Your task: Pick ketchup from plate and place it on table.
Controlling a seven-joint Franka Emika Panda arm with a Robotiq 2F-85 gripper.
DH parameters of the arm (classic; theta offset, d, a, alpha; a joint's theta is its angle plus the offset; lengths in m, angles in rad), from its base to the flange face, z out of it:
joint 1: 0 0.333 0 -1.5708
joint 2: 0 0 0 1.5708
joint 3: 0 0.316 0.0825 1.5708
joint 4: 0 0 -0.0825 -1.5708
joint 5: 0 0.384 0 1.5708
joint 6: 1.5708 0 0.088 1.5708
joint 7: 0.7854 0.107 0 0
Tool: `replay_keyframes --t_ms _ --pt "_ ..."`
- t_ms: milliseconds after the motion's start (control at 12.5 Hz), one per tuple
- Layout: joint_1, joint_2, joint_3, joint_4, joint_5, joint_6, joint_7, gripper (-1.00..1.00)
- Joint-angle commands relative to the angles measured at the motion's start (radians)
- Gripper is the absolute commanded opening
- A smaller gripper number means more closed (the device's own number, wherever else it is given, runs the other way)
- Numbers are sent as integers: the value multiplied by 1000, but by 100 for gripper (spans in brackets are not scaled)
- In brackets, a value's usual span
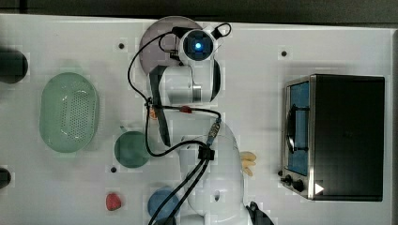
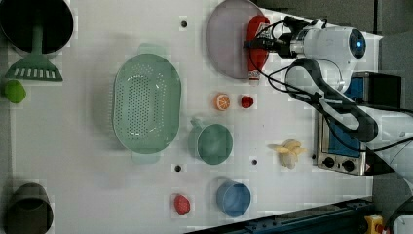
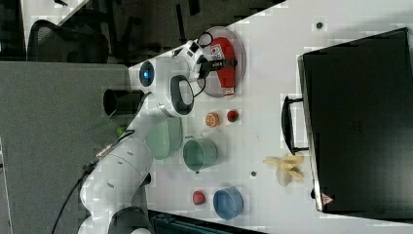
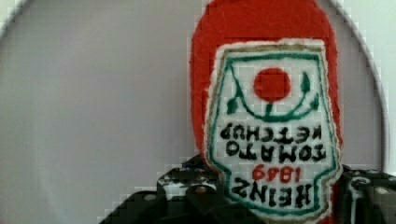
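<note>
White table [image 2: 97, 195]: ketchup [image 2: 257, 41] flat on plate [image 2: 226, 39], cap toward green cup [image 2: 213, 143].

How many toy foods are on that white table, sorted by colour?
Red: 3 (ketchup, small round fruit, strawberry)
Orange: 1 (orange slice)
Yellow: 1 (banana)
Green: 1 (green ball-shaped fruit)
Total: 6
</note>
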State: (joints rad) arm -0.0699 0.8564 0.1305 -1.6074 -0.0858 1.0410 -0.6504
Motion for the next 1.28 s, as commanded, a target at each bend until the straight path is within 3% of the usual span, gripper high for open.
replay_keyframes --t_ms 80,400,640,880,1280 --pt "10 -18 19 27 0 0 -39 24" --pt "6 -79 21 89 4 -61 41 24" --pt "-7 -176 21 121 28 -266 64 24" --pt "-30 -297 17 118 106 -470 64 24" --pt "-77 -481 -10 33 108 -731 64 24"
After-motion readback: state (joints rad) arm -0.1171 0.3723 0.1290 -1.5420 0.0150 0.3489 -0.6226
